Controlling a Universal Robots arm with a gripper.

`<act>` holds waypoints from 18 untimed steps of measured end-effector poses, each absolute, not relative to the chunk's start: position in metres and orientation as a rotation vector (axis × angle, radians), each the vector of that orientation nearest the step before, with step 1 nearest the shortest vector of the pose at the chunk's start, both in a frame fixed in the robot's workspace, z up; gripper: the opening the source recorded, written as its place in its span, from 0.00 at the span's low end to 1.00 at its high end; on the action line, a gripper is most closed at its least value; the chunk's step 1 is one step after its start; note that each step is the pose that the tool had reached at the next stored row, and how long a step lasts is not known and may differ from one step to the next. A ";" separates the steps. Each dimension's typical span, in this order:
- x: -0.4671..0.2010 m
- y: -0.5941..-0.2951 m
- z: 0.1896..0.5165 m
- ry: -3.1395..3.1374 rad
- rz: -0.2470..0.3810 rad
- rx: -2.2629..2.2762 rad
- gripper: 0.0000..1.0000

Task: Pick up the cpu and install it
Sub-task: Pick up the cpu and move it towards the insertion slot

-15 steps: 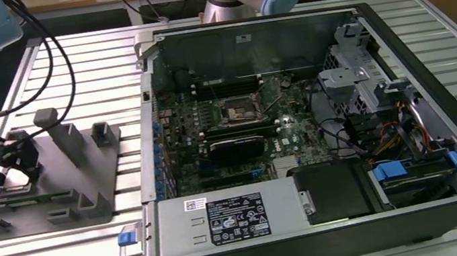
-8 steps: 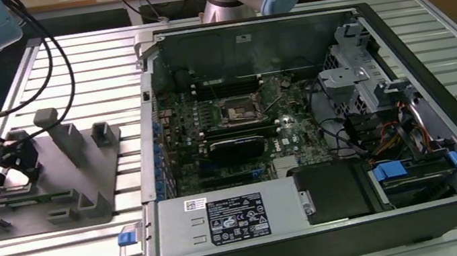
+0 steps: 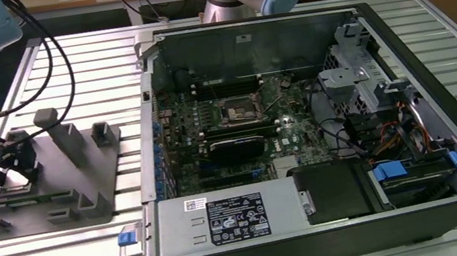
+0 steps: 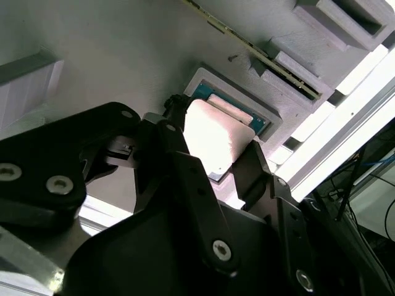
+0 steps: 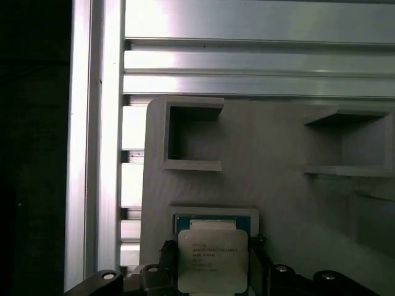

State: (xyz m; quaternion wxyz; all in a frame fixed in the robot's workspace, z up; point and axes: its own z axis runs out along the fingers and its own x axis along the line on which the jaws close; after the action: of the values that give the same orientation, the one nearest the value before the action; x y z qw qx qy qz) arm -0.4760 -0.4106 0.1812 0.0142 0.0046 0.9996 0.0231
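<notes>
While my tool grips the one cpu

With its two fingers about half open against opposite edges, my tool holds the single cpu at its pocket in the one grey fixture. Whether the cpu touches the pocket floor I cannot tell. That fixture sits on the bench, at the exterior view's left, beside one open computer case.
</notes>
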 end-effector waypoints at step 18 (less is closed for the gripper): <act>-0.476 -0.411 0.181 3.112 0.072 0.015 0.62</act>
State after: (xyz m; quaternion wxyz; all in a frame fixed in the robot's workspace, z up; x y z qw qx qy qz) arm -0.4760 -0.4106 0.1811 0.0143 0.0048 0.9996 0.0232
